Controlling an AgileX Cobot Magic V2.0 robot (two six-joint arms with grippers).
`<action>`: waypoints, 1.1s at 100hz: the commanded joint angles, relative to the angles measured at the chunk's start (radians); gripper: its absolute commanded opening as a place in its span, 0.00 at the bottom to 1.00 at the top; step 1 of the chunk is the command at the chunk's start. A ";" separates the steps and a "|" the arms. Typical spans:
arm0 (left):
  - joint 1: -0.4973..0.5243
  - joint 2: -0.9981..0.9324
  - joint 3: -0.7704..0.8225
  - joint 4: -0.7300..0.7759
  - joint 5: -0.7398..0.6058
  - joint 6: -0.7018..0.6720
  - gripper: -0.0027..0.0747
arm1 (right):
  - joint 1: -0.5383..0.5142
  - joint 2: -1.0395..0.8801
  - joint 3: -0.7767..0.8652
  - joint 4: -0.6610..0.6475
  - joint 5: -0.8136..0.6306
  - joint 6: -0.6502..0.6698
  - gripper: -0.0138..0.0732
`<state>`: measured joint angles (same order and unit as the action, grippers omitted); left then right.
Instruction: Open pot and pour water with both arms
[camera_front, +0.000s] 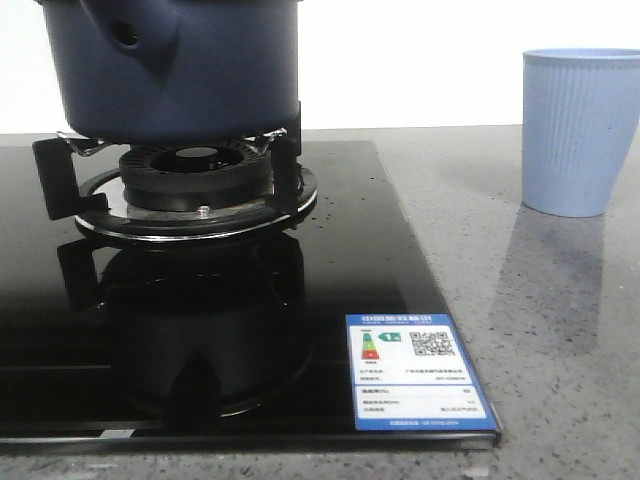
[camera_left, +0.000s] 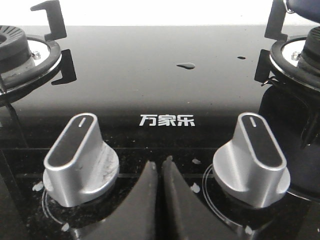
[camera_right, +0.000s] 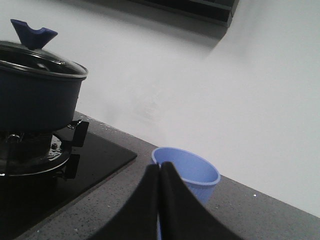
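Observation:
The dark navy pot sits on the burner's trivet at the back left, its handle stub facing the camera. The right wrist view shows the pot covered by a glass lid with a blue knob. A light blue ribbed cup stands on the counter to the right. My right gripper is shut and empty, just short of the cup. My left gripper is shut and empty, low over the hob between two knobs. Neither gripper appears in the front view.
Two silver control knobs flank the left gripper on the black glass hob. The burner stands under the pot. An energy label is stuck at the hob's corner. Grey stone counter surrounds the cup.

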<state>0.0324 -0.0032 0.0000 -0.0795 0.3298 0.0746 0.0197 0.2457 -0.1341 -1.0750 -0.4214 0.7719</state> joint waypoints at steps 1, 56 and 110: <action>0.001 -0.026 0.039 -0.003 -0.046 -0.010 0.01 | -0.002 0.007 -0.026 0.018 -0.035 0.000 0.08; 0.001 -0.026 0.039 -0.003 -0.046 -0.010 0.01 | 0.019 -0.025 0.075 0.924 0.012 -0.870 0.08; 0.001 -0.026 0.039 -0.003 -0.046 -0.010 0.01 | -0.044 -0.276 0.153 1.128 0.726 -0.887 0.08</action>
<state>0.0324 -0.0032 0.0000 -0.0795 0.3298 0.0746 -0.0166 -0.0108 0.0150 0.0372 0.3192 -0.0982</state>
